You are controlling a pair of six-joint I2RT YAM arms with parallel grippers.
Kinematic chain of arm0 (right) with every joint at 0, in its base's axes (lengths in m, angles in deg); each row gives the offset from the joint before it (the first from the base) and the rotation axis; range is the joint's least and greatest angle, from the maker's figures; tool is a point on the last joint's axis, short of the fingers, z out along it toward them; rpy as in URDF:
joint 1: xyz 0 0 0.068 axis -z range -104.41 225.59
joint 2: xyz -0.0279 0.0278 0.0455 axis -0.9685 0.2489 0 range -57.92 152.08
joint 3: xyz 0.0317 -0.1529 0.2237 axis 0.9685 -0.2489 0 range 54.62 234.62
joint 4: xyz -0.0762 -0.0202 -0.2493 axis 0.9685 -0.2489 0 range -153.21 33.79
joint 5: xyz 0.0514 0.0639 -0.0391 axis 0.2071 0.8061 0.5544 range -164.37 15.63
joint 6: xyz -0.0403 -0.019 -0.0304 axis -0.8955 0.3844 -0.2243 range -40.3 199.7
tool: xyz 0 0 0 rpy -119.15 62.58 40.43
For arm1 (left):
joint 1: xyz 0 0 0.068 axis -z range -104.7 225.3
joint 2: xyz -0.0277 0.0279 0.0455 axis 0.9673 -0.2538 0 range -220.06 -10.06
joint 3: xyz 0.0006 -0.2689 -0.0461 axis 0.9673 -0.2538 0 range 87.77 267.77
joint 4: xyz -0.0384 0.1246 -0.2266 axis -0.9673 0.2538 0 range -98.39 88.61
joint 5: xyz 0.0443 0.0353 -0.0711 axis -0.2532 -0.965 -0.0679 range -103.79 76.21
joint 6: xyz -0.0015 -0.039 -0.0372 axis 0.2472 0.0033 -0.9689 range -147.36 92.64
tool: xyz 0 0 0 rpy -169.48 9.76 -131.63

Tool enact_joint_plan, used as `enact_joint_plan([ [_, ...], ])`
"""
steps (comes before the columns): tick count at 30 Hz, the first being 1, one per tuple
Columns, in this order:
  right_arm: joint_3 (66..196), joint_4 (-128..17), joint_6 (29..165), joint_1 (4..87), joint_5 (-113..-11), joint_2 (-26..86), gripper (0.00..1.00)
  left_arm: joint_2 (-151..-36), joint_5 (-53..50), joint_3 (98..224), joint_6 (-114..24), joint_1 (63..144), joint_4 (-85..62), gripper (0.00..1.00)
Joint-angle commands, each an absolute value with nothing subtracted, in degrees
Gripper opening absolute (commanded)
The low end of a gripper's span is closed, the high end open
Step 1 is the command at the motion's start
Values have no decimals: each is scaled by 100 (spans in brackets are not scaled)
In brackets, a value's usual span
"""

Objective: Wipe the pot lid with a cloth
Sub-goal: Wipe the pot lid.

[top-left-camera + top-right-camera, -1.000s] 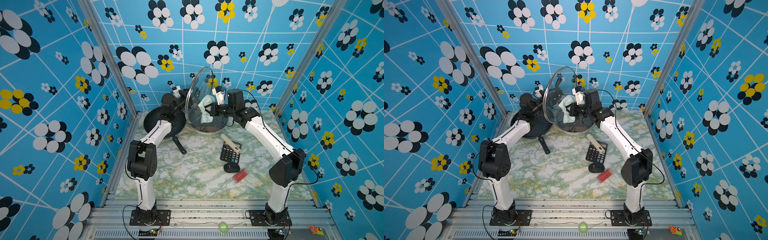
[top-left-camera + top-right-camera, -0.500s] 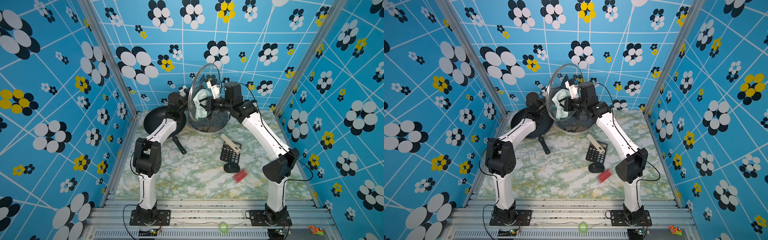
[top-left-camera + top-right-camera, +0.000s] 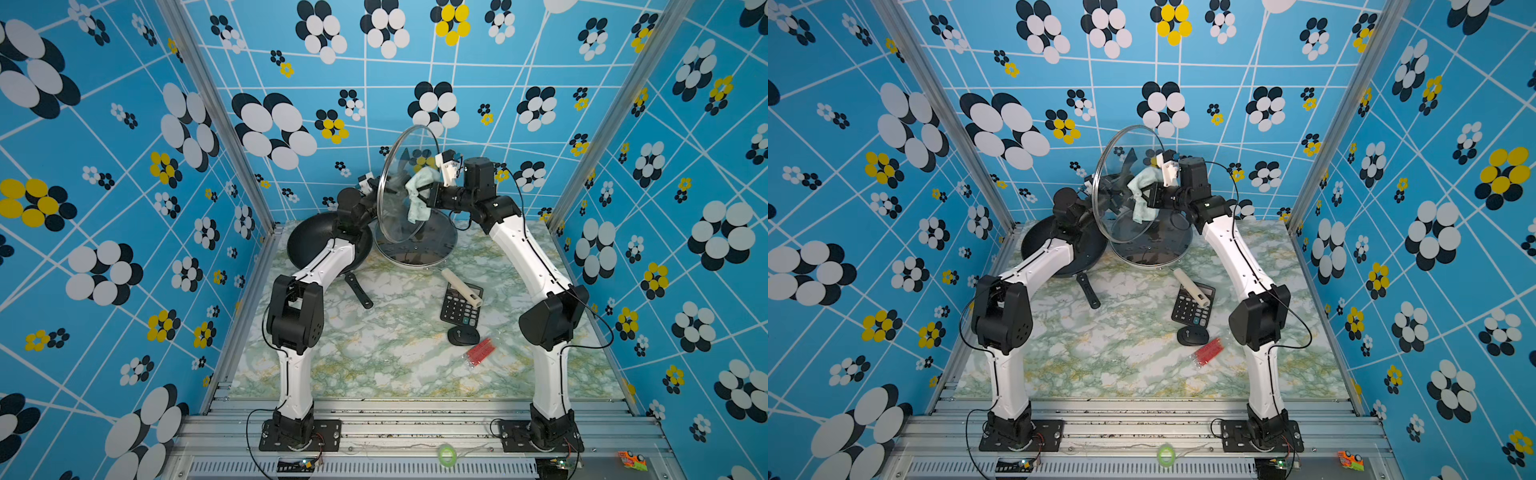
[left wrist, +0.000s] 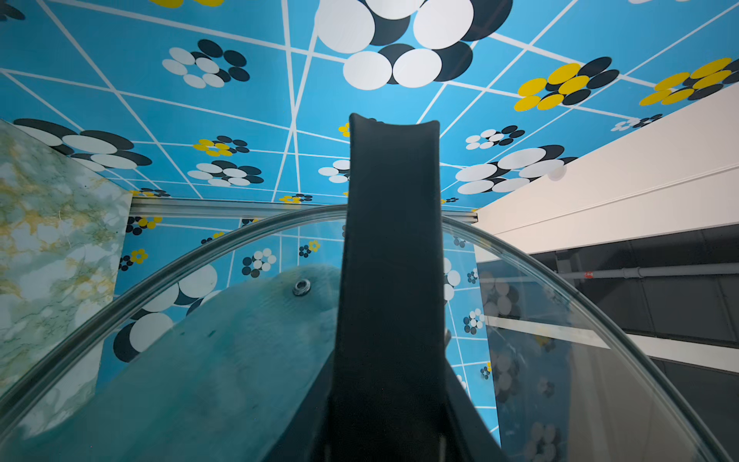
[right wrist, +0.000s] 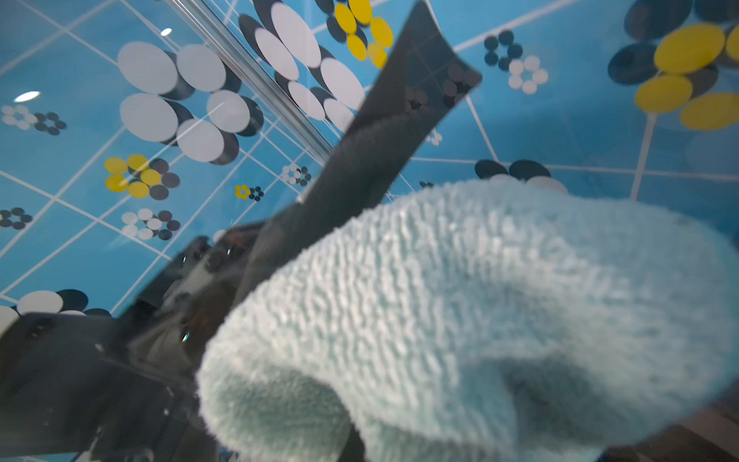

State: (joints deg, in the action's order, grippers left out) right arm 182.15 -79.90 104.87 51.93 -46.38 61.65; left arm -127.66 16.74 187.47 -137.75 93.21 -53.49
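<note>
Cloth (image 3: 417,201) pinched in right end effector (image 3: 429,194) is being pressed against upright pot lid (image 3: 401,158) clamped by left end effector (image 3: 383,192).

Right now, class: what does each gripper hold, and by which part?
Left gripper holds the upright glass lid near its centre; exact grip hidden. Right gripper pinches the mint cloth by a bunched fold.

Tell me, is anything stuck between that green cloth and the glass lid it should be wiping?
Nothing visible is. The right hand holds the cloth against the pot lid, which the left hand holds up on edge. Through the glass, the left wrist view shows the cloth flattened against it.
</note>
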Motion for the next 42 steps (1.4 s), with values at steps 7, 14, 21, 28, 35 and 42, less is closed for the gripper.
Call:
enact_joint_plan([
  [7,17627,-7552,10460,4669,-4525,5431,0,-12851,1794,19390,-13920,9429,-6333,0],
  [14,18031,-7727,10478,5081,-4759,5722,0,-12764,1847,19273,-13784,9465,-6228,0],
  [21,17924,-8158,10290,5180,-5106,5860,0,-12799,1842,19255,-13775,9464,-6256,0],
  [28,17231,-8457,9748,4632,-4786,5408,0,-12879,1837,19397,-13718,9413,-6171,0],
  [35,17697,-8548,9464,4174,-4338,5122,0,-13020,1880,19763,-13607,9354,-5860,0],
  [42,19346,-8775,9381,4245,-4690,5572,0,-13003,2192,19777,-13529,9395,-5719,0],
])
